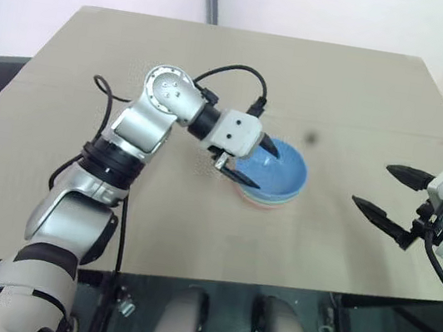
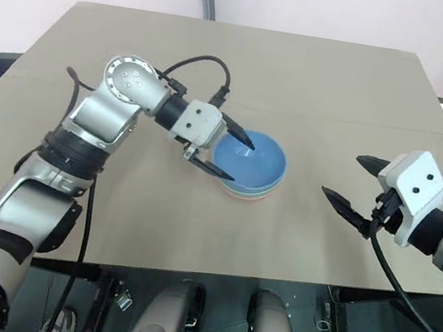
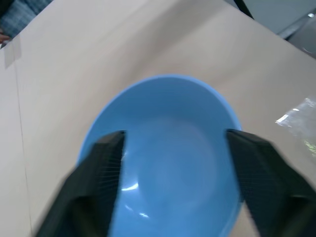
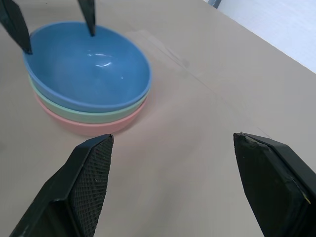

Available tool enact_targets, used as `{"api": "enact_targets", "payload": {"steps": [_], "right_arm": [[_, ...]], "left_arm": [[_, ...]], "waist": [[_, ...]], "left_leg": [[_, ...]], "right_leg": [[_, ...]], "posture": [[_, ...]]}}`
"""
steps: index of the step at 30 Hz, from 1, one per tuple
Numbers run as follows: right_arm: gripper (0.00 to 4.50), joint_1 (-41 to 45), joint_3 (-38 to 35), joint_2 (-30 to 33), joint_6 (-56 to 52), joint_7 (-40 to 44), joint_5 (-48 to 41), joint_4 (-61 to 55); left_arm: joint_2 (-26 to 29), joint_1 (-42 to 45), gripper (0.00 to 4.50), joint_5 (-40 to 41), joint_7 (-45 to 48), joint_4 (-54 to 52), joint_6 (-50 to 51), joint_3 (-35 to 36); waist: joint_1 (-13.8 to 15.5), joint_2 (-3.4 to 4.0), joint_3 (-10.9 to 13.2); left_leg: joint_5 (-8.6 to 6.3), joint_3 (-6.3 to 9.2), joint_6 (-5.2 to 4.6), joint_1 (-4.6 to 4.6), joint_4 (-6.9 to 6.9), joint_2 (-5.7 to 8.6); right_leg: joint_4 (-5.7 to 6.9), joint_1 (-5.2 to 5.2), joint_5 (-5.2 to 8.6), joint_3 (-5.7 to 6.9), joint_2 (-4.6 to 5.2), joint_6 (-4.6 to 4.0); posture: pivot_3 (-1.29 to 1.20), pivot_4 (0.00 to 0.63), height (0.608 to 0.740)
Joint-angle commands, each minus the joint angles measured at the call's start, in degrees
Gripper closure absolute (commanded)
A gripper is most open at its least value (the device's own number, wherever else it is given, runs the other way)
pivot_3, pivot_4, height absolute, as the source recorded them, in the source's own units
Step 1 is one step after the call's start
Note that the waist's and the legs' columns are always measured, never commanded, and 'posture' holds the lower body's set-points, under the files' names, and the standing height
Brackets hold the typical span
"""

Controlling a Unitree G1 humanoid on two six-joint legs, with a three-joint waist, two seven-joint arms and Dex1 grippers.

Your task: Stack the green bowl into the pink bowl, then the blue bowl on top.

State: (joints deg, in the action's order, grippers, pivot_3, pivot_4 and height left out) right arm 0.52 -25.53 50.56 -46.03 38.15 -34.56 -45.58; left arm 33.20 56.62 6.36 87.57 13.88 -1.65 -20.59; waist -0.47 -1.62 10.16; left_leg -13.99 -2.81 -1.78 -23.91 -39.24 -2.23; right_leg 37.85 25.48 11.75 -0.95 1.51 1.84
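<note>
Three bowls sit nested near the middle of a tan desk [image 1: 367,96]: the pink bowl [image 4: 89,127] at the bottom, the green bowl [image 4: 98,114] inside it, the blue bowl [image 1: 275,171] on top. The left tool [image 2: 224,151] straddles the blue bowl's rim, fingers spread, gripping nothing. The right tool [image 1: 390,193] hovers well apart, spread wide and empty.

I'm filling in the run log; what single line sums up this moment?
stack: blue bowl in green bowl in pink bowl | left claw: open at blue bowl's rim | right claw: open, apart
</note>
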Motion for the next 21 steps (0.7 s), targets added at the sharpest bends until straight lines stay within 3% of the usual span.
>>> {"api": "enact_targets", "payload": {"steps": [1,4,6,8,12,16,19,21], "right_arm": [[0.26,-0.4,-1.7,-0.4,0.3,-1.4,-0.8,-2.0],[0.26,-0.4,-1.0,-0.8,1.0,-1.8,-0.5,-1.4],[0.26,0.8,1.1,-1.1,0.9,-1.2,-1.4,0.3],[0.0,3.0,2.6,-1.9,-0.7,0.5,-5.3,2.7],[0.0,6.7,6.7,-1.3,4.7,2.2,-1.1,8.6],[0.0,8.1,9.5,0.2,7.7,6.8,-0.1,12.5],[0.0,7.2,9.8,1.0,9.2,9.7,0.1,13.9],[0.0,5.8,8.7,1.7,9.1,11.0,-0.1,14.5]], "left_arm": [[2.0,2.5,0.83,3.3,-1.8,-0.8,5.6,5.7],[2.4,1.6,0.83,4.2,-5.4,-1.7,6.4,9.1],[5.7,-0.4,0.29,5.3,-7.3,-2.9,12.9,12.4],[8.6,-4.1,0.02,6.6,-10.5,-6.7,18.7,16.0],[11.6,-13.2,0.02,8.5,-17.1,-14.9,26.6,21.8],[10.2,-28.2,0.02,10.7,-22.4,-20.3,18.7,31.0],[11.1,-37.0,0.02,15.1,-23.6,-24.3,23.7,36.3],[11.4,-41.3,0.02,16.0,-23.9,-25.3,21.4,39.0]], "waist": [[-0.2,0.0,0.0],[-0.2,0.0,0.0],[-0.2,0.0,0.0],[-0.7,0.01,0.0],[-0.9,0.01,0.0],[-0.2,0.0,0.0],[-0.2,-0.02,0.0],[0.2,-0.04,0.0]], "left_leg": [[0.0,0.01,0.0,0.0,0.0,-0.01],[0.0,0.07,0.0,0.04,0.02,-0.04],[0.0,0.07,0.0,0.05,0.01,-0.03],[0.0,0.07,0.0,0.09,0.02,-0.05],[0.0,0.07,0.0,0.13,0.07,-0.11],[0.0,0.06,0.0,0.1,0.06,-0.09],[0.0,0.05,0.0,0.1,0.12,-0.13],[0.0,0.06,0.0,0.02,0.11,-0.15]], "right_leg": [[0.0,0.0,-0.01,0.01,-0.02,0.02],[0.02,0.01,-0.01,-0.01,-0.03,0.03],[0.02,0.0,-0.02,0.0,-0.02,0.03],[0.03,0.0,-0.02,-0.06,-0.04,0.03],[0.04,0.01,-0.02,-0.11,-0.06,0.03],[0.01,0.01,-0.03,-0.09,0.03,0.04],[0.02,0.03,-0.02,-0.09,0.1,0.02],[-0.01,0.07,-0.02,0.01,0.11,0.02]], "posture": [[0.0,0.15,0.74],[0.0,0.15,0.74],[0.0,0.15,0.74],[0.0,0.15,0.74],[0.0,0.15,0.74],[0.0,0.15,0.74],[0.0,0.15,0.74],[0.0,0.15,0.74]]}}
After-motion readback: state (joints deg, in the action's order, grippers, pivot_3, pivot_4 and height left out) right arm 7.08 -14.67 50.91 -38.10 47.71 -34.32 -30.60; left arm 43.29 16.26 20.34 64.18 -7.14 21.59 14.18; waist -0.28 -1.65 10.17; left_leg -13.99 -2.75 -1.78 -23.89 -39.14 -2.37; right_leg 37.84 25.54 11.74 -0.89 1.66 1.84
